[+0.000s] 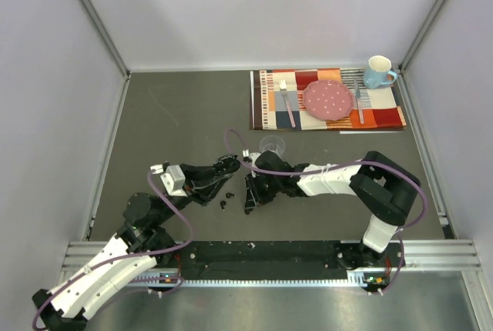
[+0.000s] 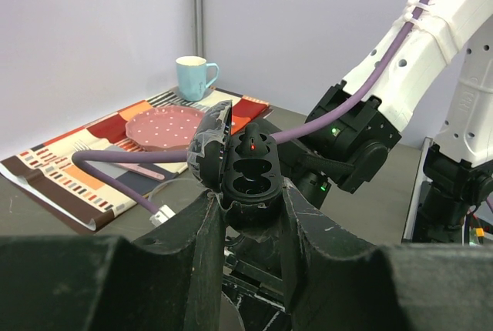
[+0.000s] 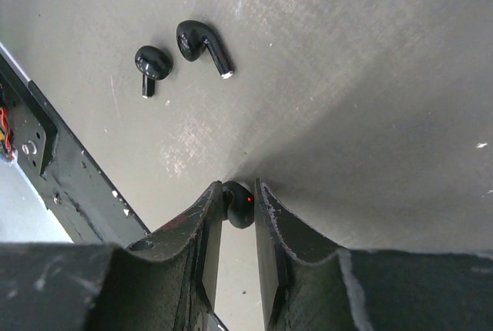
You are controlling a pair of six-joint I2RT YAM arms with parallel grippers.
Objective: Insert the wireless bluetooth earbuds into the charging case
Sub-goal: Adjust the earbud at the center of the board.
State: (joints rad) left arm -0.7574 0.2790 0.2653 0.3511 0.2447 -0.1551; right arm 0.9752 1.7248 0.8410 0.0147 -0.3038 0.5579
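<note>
While the left claw (image 2: 252, 196) clamps the open case (image 2: 253, 173) by its sides, the job looks about a quarter done. One bud (image 2: 253, 145), red light on, stands in the far slot, perhaps not fully seated, and the near slot is bare. The right claw (image 3: 238, 186) is narrow, still part open around a second bud (image 3: 239, 206) down at the table (image 3: 370, 100), not yet carried to the case. A loose bud (image 3: 152, 61) and its neighbour (image 3: 202, 45) lie side by side on the table, untouched; I cannot find a second case for them.

Only the left wrist view shows the slots and raised lid (image 2: 212, 135). Only the right wrist view shows the bud between the right claw's tips and the loose stems. From the top view alone, the claws are near each other mid-table, with the loose pair reduced to specks just beside the right claw.
</note>
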